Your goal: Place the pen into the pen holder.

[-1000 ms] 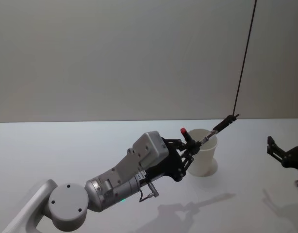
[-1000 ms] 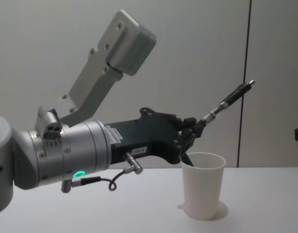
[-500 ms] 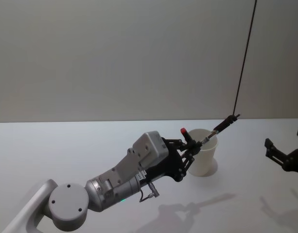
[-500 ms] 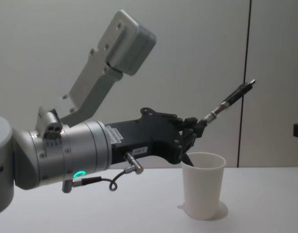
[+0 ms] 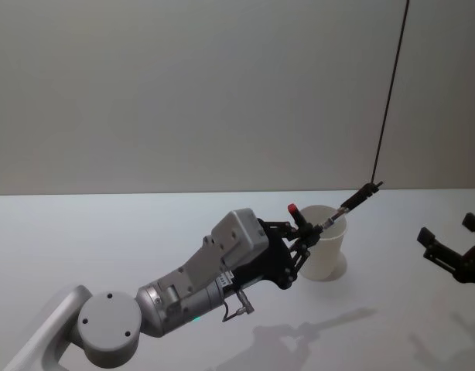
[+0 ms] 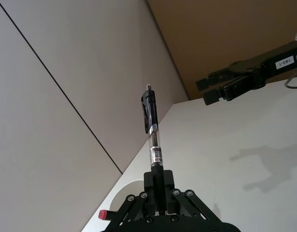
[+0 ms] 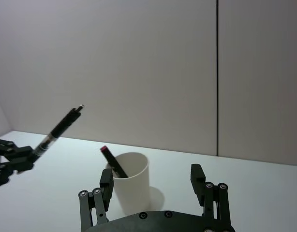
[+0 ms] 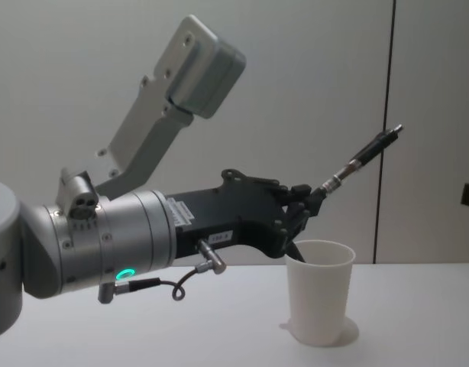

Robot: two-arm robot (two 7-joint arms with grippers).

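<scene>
Your pen (image 5: pixel 350 202) is off the counter (image 5: pixel 106 232), slanting up and away from the left end effector (image 5: pixel 307 232), whose fingers are pinched on its lower end. The clip end points high toward the wall. That grip sits just above the rim of the pen holder (image 5: pixel 324 251), at its left side, and from the head view the shaft crosses over the cup's mouth. The pen holder stands upright on the counter with a red-capped pen (image 7: pixel 113 162) leaning inside. Farther right, well apart from the cup, the right end effector (image 5: pixel 448 233) hovers above the counter — fingers spread wide, holding nothing.
</scene>
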